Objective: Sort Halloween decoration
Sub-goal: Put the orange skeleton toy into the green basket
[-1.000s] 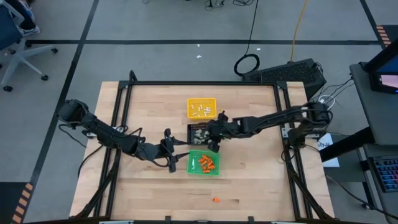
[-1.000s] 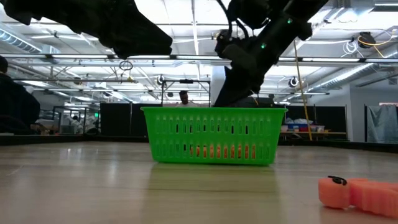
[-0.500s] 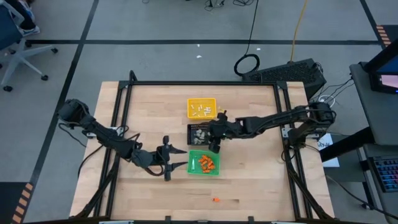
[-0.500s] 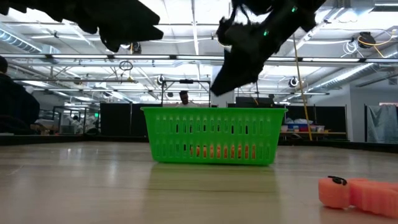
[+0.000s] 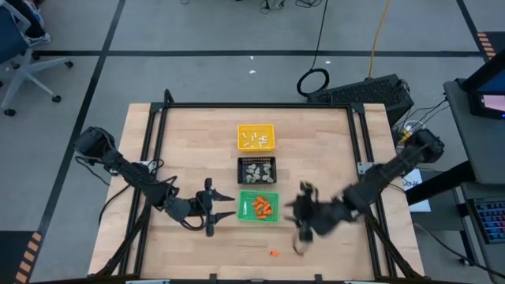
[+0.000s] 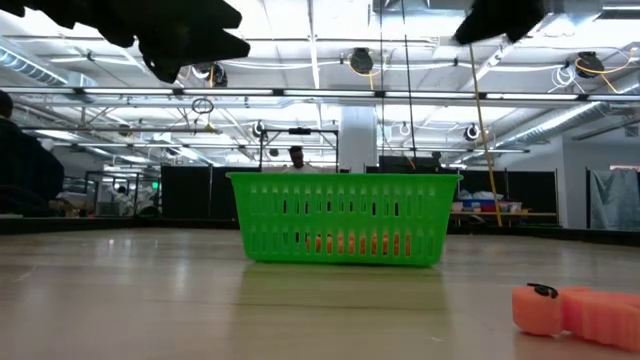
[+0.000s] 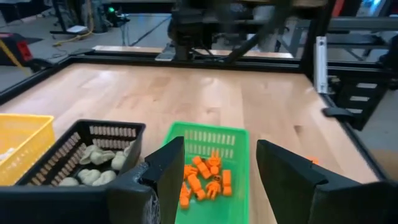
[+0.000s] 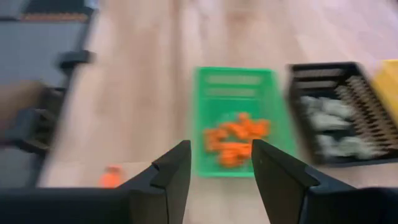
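Quick count from my side of the table: three square trays in a row, one yellow tray point(image 5: 256, 136), one black tray point(image 5: 257, 170) and one green tray point(image 5: 259, 206). The orange bits point(image 7: 204, 177) in the green one number roughly eight, hard to split apart. One more loose orange bit point(image 5: 274, 253) sits out on the wood. The beige-grey lumps point(image 7: 99, 167) come to about eight too. The white sticks point(image 5: 256, 140) are too tiny to count.

No text, label, brand, number or sign can be read in any view; nothing legible is shown on the trays, the arms or the surface.
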### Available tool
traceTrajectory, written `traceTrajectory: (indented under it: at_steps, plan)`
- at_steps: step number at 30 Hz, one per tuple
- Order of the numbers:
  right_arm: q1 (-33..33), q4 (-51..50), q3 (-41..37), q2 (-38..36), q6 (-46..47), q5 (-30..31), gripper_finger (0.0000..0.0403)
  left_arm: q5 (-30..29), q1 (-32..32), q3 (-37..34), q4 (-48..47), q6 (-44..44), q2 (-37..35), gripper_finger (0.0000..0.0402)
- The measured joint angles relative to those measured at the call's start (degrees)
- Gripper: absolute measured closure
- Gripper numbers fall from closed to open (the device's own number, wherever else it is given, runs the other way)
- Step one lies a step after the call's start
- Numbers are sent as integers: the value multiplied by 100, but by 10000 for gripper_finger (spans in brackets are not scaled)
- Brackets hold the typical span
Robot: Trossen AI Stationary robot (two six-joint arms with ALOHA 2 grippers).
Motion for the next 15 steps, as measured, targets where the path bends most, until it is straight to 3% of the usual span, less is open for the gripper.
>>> traceTrajectory:
  at_steps: [7, 15]
  plan:
    - [1195, 793, -2, 847, 766, 744, 249, -127, 9, 0, 20, -133, 28, 201]
    - [1497, 1832, -2, 1873, 1169, 841, 250, -129, -38, 4, 33, -361, 117, 201]
